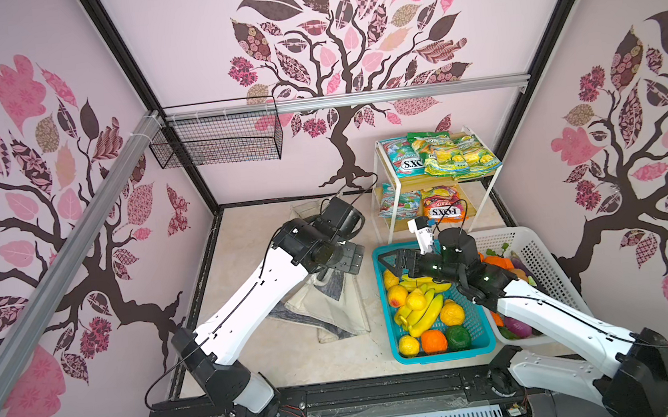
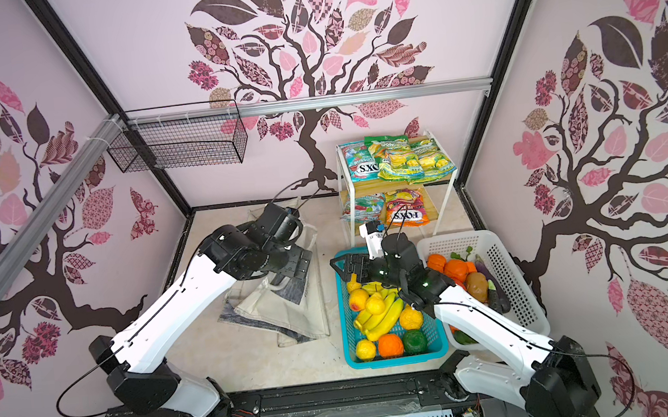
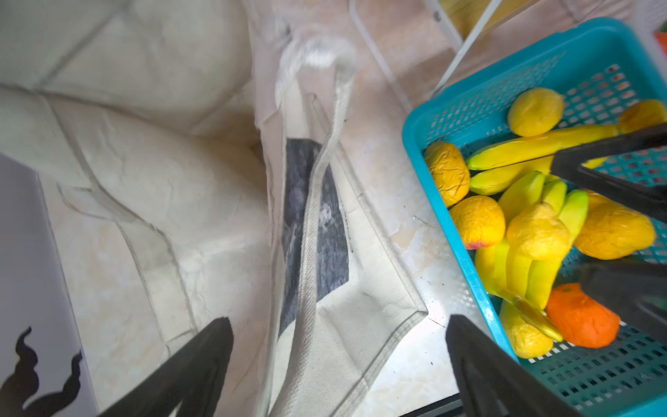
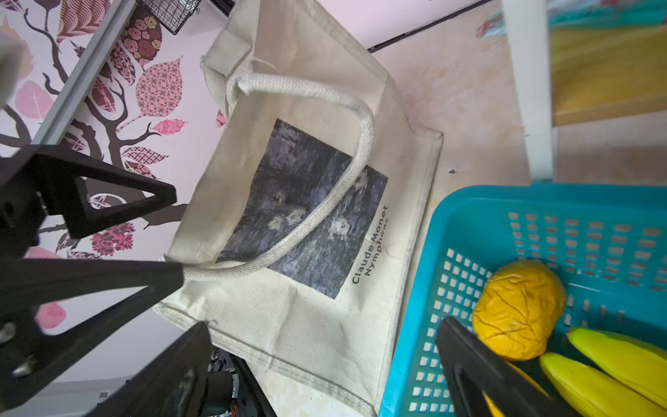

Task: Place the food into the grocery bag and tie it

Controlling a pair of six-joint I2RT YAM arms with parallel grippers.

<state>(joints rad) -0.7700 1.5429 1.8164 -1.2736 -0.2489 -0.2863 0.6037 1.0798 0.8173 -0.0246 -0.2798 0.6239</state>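
**Enclosure.** The three walls [image 1: 191, 48] are pale pink with dark tree decals and patterned leaves, and are framed by black posts. An aluminium rail [image 1: 355, 98] crosses the back wall. A black wire basket [image 1: 217, 139] hangs from it at the left corner.

**Surface.** The tabletop [image 1: 263, 362] is beige and marbled. The left wrist view shows small dark specks and scuffs near the teal basket.

**Task items.**
- The grocery bag [image 1: 334, 314] lies slumped and creased at mid-table, under the left arm. Its dark printed panel faces up, and one cream handle [image 4: 361, 151] loops across the panel.
- The toy fruit, including the bananas [image 1: 426, 313], sits in the teal basket [image 1: 442, 355], just to the right of the bag.
- More toy produce fills the white basket [image 1: 537, 256], which touches the teal basket's right side.
- The snack packets [image 1: 440, 155] lie on both tiers of a white rack [image 4: 528, 90] at the back right.
- No food can be seen inside the bag.

**End effectors.**
- The left gripper [image 3: 339, 321] hangs over the bag with its jaws spread wide. The handle runs between them and is not clamped.
- The right gripper [image 4: 325, 323] is also spread wide and holds nothing. It is above the far left corner of the teal basket, with one finger over the fruit and the other over the bag's edge.
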